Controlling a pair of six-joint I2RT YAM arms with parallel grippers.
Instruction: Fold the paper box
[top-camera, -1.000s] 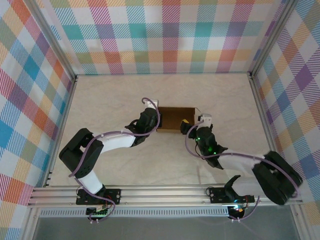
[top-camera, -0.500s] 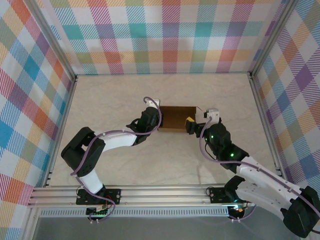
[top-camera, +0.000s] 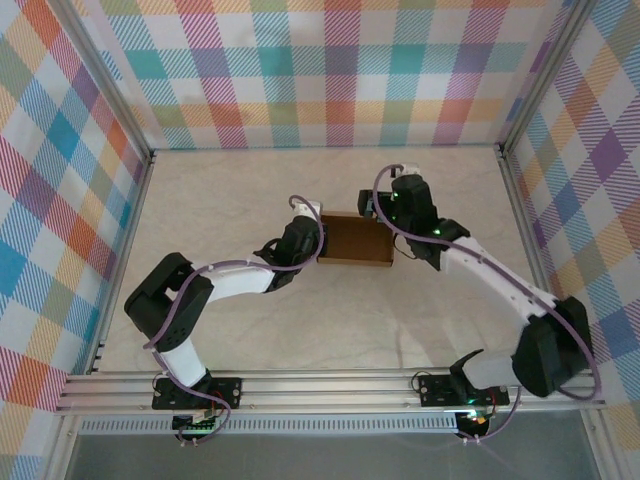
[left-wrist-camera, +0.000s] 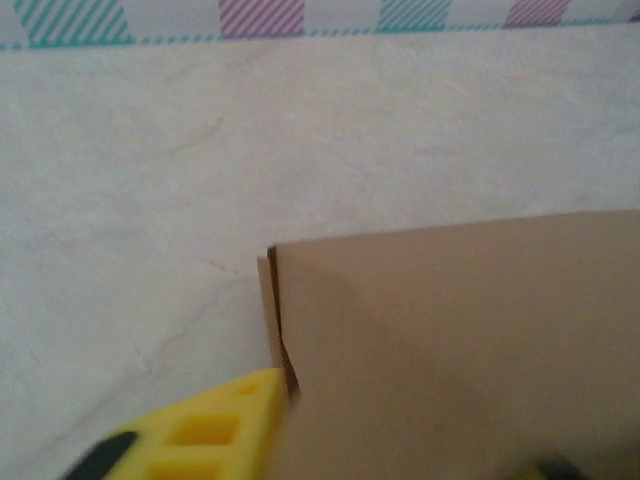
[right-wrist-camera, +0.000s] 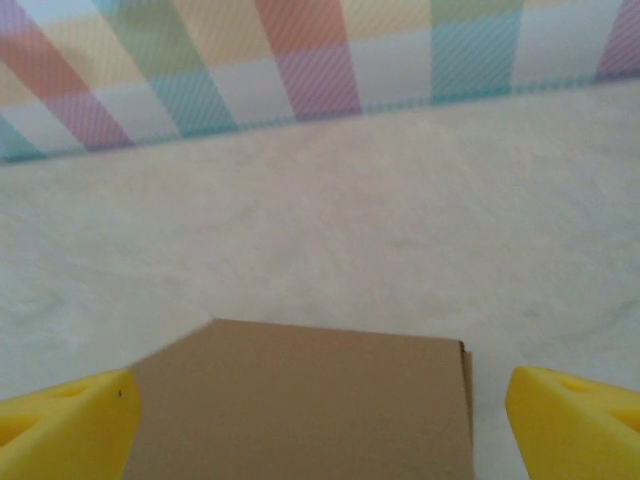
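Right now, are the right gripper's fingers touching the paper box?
Cannot tell. In the right wrist view, bare table separates one of the right gripper's fingers from the paper box, but the other finger overlaps its edge, neither gap nor contact plain.

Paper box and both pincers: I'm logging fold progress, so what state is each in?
paper box: folded into a rectangular box shape, resting on the table.
left pincer: at the box's left end, slightly open.
right pincer: open, fingers wide apart over the box.
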